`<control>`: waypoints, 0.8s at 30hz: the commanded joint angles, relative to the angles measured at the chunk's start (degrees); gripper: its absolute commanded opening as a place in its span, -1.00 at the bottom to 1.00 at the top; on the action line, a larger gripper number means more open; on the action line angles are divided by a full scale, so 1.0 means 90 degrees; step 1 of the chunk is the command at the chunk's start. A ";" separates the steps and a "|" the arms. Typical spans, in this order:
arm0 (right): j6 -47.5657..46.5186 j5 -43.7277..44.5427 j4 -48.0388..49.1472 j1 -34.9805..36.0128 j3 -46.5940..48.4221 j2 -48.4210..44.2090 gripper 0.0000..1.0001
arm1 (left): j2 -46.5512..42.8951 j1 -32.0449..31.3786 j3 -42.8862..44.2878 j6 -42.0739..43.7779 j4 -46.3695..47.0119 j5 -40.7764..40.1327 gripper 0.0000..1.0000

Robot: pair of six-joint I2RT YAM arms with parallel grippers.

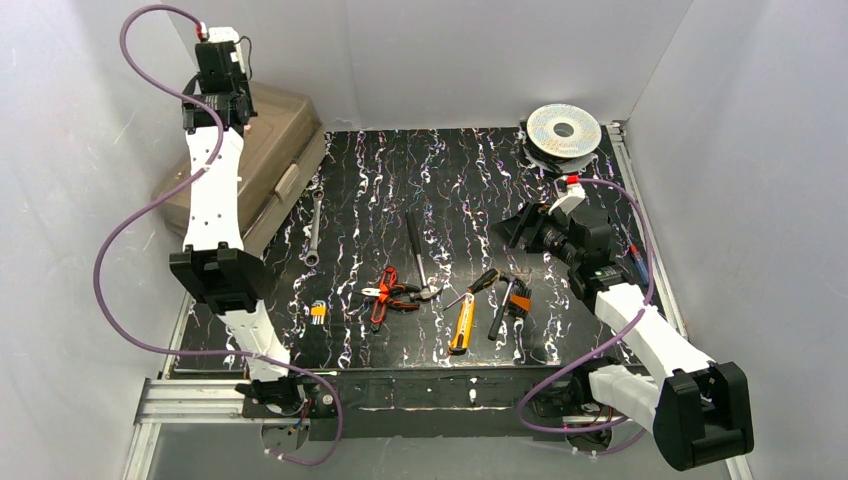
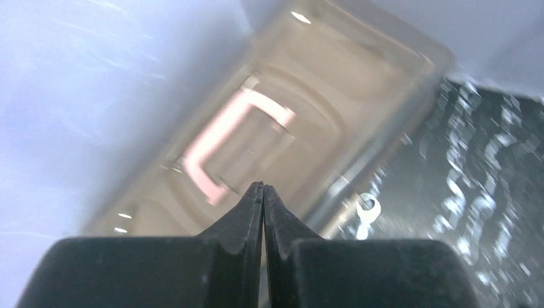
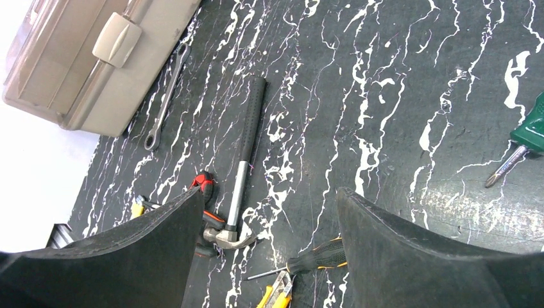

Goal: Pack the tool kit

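Observation:
The closed beige toolbox (image 1: 270, 150) with its smoky lid (image 2: 333, 90) and pale handle (image 2: 218, 147) sits at the table's far left. My left gripper (image 2: 262, 186) hovers above the lid near the handle, shut with nothing between its fingers. Loose on the black mat lie a wrench (image 1: 314, 228), a hammer (image 1: 418, 260), red pliers (image 1: 388, 293), a yellow knife (image 1: 462, 325) and a black-and-yellow screwdriver (image 3: 317, 256). My right gripper (image 3: 271, 192) hangs open above the mat at the right, holding nothing.
A round silver wire spool (image 1: 563, 130) stands at the back right corner. A green-handled screwdriver (image 3: 523, 138) lies at the right, small hex keys (image 1: 318, 311) near the front left. White walls close in on three sides; an aluminium rail (image 1: 190, 400) runs along the front.

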 commanded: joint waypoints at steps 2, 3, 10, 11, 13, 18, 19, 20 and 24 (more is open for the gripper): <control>0.0040 -0.0162 0.0171 0.0040 0.0116 -0.0136 0.65 | 0.0319 0.0343 -0.0234 0.0882 0.1641 -0.2006 -1.00; 0.0053 -0.0186 0.0133 0.0039 0.0127 -0.0179 0.65 | 0.0521 0.0482 -0.0240 0.0966 0.1752 -0.2319 -1.00; 0.0202 -0.0344 0.0391 0.0040 -0.0052 -0.0375 0.65 | 0.2112 0.1909 0.0060 0.0312 0.1958 -0.1197 -1.00; 0.0206 -0.0343 0.0425 0.0040 -0.0056 -0.0366 0.65 | 0.2155 0.1951 0.0078 0.0263 0.1939 -0.1172 -1.00; 0.0217 -0.0334 0.0445 0.0040 -0.0041 -0.0285 0.65 | 0.2252 0.2060 0.0099 0.0188 0.1931 -0.0934 -1.00; 0.0255 -0.0362 0.0587 0.0040 -0.0011 -0.0060 0.65 | 0.2733 0.2098 0.0410 0.0044 0.1461 0.0262 -1.00; 0.0256 -0.0376 0.0592 0.0040 0.0014 -0.0019 0.65 | 0.2860 0.2103 0.0567 -0.0039 0.1230 0.0563 -1.00; 0.0256 -0.0385 0.0579 0.0040 0.0025 0.0011 0.65 | 0.2994 0.2094 0.0751 -0.0065 0.0949 0.0887 -1.00; 0.0295 -0.0423 0.0682 0.0040 0.0045 0.0123 0.65 | 0.3118 0.2081 0.0795 -0.0413 0.0516 0.2574 -1.00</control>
